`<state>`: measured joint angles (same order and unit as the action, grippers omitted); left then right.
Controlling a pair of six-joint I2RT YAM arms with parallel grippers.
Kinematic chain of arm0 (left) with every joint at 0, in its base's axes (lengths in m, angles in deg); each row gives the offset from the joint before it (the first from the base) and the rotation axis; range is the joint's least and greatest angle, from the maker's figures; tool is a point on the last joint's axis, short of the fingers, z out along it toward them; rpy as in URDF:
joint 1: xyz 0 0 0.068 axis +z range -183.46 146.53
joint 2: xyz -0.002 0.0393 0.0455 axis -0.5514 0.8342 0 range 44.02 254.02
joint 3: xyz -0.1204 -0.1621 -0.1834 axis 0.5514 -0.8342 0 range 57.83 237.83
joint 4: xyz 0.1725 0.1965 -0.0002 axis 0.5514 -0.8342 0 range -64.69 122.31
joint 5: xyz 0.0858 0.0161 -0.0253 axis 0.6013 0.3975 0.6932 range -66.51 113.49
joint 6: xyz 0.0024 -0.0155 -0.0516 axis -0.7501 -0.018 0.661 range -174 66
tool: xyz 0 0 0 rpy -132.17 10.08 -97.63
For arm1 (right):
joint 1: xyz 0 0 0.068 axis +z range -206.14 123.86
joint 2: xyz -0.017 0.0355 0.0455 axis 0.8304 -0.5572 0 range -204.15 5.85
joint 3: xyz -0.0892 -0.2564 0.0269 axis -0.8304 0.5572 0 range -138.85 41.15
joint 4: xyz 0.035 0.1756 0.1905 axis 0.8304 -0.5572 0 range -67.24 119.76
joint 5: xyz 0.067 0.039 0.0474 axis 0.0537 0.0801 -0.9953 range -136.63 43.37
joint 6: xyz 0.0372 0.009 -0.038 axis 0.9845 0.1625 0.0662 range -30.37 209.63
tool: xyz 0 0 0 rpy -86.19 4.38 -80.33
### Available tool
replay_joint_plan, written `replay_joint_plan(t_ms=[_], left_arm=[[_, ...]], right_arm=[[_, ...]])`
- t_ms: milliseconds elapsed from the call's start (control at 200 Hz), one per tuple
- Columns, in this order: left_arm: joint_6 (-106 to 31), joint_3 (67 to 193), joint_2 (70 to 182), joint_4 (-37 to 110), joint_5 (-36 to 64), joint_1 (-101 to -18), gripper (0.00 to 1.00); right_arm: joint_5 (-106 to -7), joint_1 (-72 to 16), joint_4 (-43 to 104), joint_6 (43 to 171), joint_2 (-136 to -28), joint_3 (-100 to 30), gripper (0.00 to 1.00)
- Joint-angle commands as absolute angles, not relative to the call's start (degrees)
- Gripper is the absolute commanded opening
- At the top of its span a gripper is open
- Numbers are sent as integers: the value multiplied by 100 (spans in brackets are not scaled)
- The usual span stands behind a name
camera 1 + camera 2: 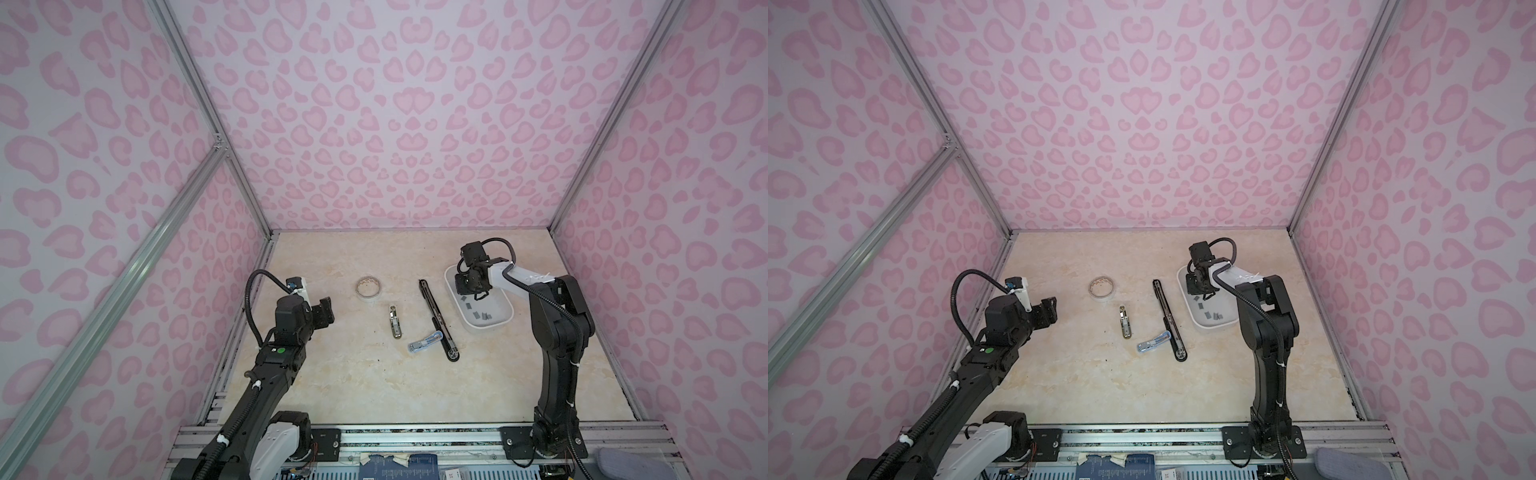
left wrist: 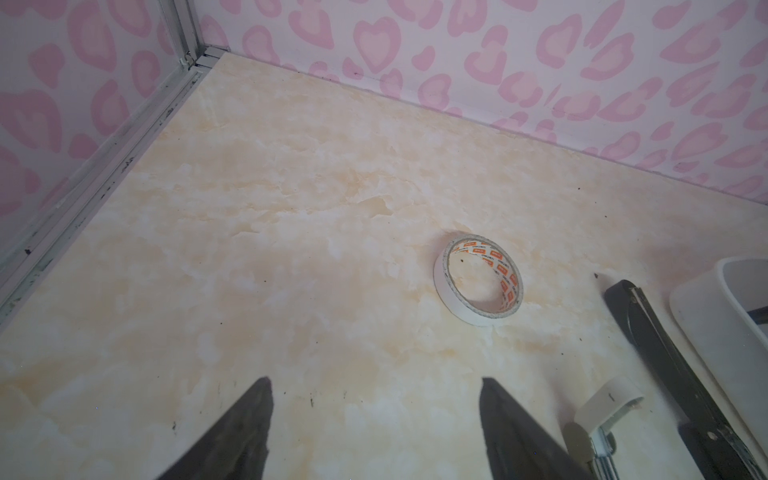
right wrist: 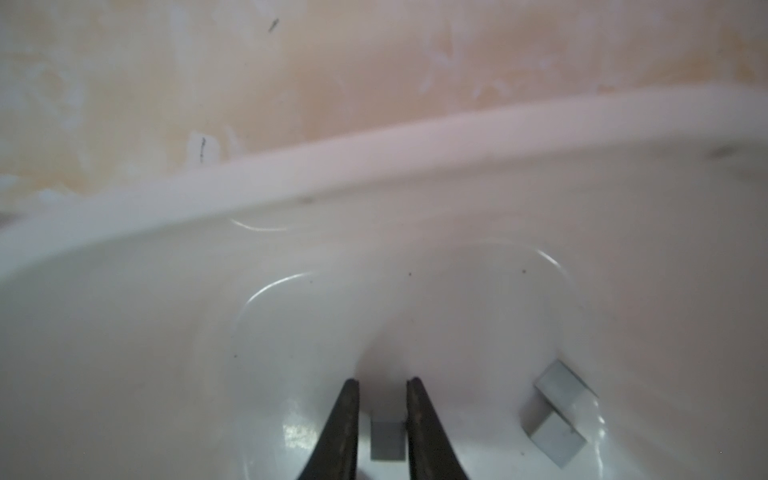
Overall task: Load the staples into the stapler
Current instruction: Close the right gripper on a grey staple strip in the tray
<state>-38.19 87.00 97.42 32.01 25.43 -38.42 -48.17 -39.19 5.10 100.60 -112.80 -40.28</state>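
We see left hand (image 2: 375, 380) open and empty near tape roll (image 2: 444, 291), right hand (image 3: 383, 380) narrow around a staple strip (image 3: 387, 440) in white tray (image 3: 374, 141), grip we cannot tell, long black stapler (image 1: 434, 316) beside tray.

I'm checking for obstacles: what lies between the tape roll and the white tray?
Only the far end of the long black stapler, in both top views; otherwise that stretch is bare.
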Motion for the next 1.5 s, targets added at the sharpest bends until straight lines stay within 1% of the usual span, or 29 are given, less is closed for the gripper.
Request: replay_joint_plan(t_ms=[0,145,330,475,855,1245,1495], left_arm=[[-3896,8719,9719,3254,2570,-3839,79],[-3896,8716,9680,3253,2570,-3839,79],[-3903,8719,9684,3241,2556,-3835,79],[-3897,8735,9706,3249,2543,-3837,79],[-3880,8749,9742,3249,2530,-3839,79],[-3863,8754,9776,3249,2526,-3834,79],[-3859,8777,9797,3234,2521,-3834,79]], right_arm=[[-4830,-3905,266,10073,-11379,-4025,20],[-4821,-3903,244,10087,-11361,-4007,19],[-4812,-3891,235,10084,-11298,-3956,22],[-4846,-3883,239,10071,-11289,-3943,23],[-4886,-3882,234,10061,-11267,-3922,21],[-4909,-3885,225,10059,-11245,-3885,22],[-4901,-3884,232,10060,-11236,-3881,18]])
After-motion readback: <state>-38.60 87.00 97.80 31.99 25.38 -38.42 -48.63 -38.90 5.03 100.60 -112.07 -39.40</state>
